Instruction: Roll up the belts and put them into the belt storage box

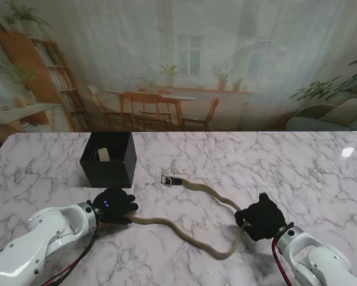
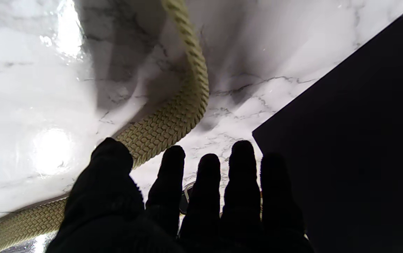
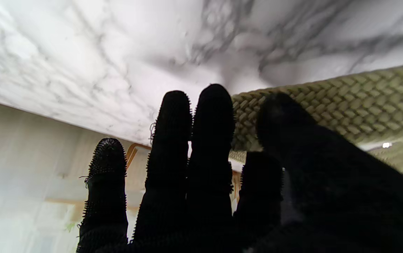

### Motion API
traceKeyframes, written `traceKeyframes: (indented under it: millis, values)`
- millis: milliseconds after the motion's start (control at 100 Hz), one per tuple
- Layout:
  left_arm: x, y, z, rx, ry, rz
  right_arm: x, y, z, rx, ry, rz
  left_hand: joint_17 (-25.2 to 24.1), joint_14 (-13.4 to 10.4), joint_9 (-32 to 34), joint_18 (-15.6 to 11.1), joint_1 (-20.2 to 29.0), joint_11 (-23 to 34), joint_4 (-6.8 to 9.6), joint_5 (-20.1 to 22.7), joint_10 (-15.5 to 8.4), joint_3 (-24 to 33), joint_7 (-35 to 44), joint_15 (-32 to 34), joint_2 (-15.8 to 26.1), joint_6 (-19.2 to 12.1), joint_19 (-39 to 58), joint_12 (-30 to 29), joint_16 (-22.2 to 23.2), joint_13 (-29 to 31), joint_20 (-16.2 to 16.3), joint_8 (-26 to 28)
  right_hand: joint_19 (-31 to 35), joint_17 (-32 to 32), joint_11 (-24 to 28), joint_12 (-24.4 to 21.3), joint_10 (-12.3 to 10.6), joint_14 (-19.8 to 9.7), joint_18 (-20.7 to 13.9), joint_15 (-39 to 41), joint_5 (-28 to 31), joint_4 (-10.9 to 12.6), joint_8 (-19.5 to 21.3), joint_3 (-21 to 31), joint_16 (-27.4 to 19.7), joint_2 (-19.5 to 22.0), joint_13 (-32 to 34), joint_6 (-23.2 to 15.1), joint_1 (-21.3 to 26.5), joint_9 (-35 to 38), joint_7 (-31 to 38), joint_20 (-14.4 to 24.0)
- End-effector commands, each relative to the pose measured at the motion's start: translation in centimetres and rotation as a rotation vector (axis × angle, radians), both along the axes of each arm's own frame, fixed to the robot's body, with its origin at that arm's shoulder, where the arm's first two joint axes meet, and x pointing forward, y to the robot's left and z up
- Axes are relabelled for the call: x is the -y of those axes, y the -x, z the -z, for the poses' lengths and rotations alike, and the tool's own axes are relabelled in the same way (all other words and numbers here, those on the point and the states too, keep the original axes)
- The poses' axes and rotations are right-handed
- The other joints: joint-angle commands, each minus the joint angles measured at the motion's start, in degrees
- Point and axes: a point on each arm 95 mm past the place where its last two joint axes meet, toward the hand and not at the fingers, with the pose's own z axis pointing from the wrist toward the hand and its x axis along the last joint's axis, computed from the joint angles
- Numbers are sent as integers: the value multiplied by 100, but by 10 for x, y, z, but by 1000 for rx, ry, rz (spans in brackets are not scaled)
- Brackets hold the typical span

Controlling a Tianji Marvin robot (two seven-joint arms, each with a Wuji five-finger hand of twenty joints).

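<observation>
Belt lies in a long wavy line across the lower middle of the stand's picture, on the white marble table. It is a tan woven belt. Its metal buckle sits near the middle of the frame, just right of the black box. The box stands in the upper left part of the table and is open on top; something small and pale shows inside, too small to make out.

The left hand wears a black glove and sits at the lower left, just under the box in the frame. One end of the belt runs up to it. In the left wrist picture the fingers point straight out, with gaps between them, and the belt passes right by the thumb. I cannot tell if the hand grips the belt.

The right hand sits at the lower right, on a bend of the belt. In its wrist picture the fingers are stretched out, and the thumb lies against the woven belt. A firm grip is not clear there either.
</observation>
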Motion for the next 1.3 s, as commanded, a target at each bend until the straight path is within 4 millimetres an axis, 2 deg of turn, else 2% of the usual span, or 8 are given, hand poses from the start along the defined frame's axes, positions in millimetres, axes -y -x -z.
traceKeyframes:
  millis: [0, 220, 490, 650, 750, 870, 1000, 1290]
  values:
    - [1, -1, 0, 2, -8, -4, 3, 1, 10, -50, 31, 8, -82, 148, -79, 117, -140, -115, -67, -154, 91, -107, -172, -11, 266, 136, 76, -98, 34, -48, 85, -87, -66, -170, -330, -121, 162, 133, 304, -254, -251, 177, -235, -145, -85, 182, -143, 230, -171, -310, -107, 38]
    - [5, -3, -5, 2, 26, -9, 8, 1, -1, -58, 84, -16, -165, 192, -400, 186, -300, -389, -69, -367, 191, -124, -547, -160, 169, 127, -72, -263, -66, -179, 59, -234, 268, 113, -746, -630, 407, 394, 200, -341, -400, 816, 486, -659, -157, 710, -505, 596, -1209, -1176, -1685, 435]
    - [16, -10, 1, -78, 4, 0, 18, 1, -29, 32, 81, -49, -198, 236, -1179, 211, -716, -915, -60, -1340, 573, -105, -1433, -298, -485, 188, -266, -970, -235, -249, 17, -853, 584, 373, -630, -600, 421, 443, 100, -151, -669, 740, 420, -695, -69, 838, -452, 350, -935, -1149, -1899, 637]
    - [22, -12, 6, -112, -3, 4, 23, -1, -29, 44, 114, -54, -137, 248, -1216, 233, -722, -877, -50, -1474, 618, -58, -1510, -257, -656, 128, -249, -1053, -227, -194, 35, -970, 539, 300, -788, -633, 482, 467, 70, -287, -1261, 954, 330, -517, -127, 825, -715, 1, -897, -1568, -2234, 640]
    - [24, -14, 9, -112, -14, 15, 28, -6, -26, 68, 154, -57, -40, 170, -1078, 180, -132, -655, -47, -1122, 542, 97, -1200, -131, -623, -133, -125, -1006, -144, -83, 121, -922, 409, 107, -1084, -756, 636, 499, 27, -519, -1999, 972, 129, -217, -257, 611, -1213, -255, -720, -2578, -2605, 631]
    - [26, -15, 11, -118, -10, 14, 32, -18, -21, 84, 190, -76, -16, 101, -883, 135, 475, -410, -27, -399, 407, 127, 33, -67, -428, -583, -39, -758, -68, -40, 156, 137, 139, -211, -1243, -1410, 719, 625, -21, -1083, -2920, 947, -358, 41, -820, 331, -2041, -316, -794, -3954, -2807, 611]
    - [27, -16, 15, -117, -6, 17, 34, -33, -14, 72, 195, -110, 45, 49, -606, 97, 1144, -199, -54, 148, 290, 293, 1277, 37, -814, -825, 80, -494, 9, 51, 186, 1569, -86, -389, -1443, -2038, 205, 507, -54, -1492, -3278, 960, -616, 285, -1266, 54, -2541, -306, -767, -5074, -2770, 525]
    - [27, -14, 15, -113, -4, 23, 26, -60, -5, 44, 182, -229, 91, 49, -205, 114, 1356, -62, -51, 627, 249, 338, 2681, 79, -861, -782, 185, -213, 38, 119, 173, 1513, -246, -457, -1420, -2134, 257, 364, -88, -1598, -3665, 966, -754, 798, -1493, -267, -2784, -625, -491, -5703, -2765, 400]
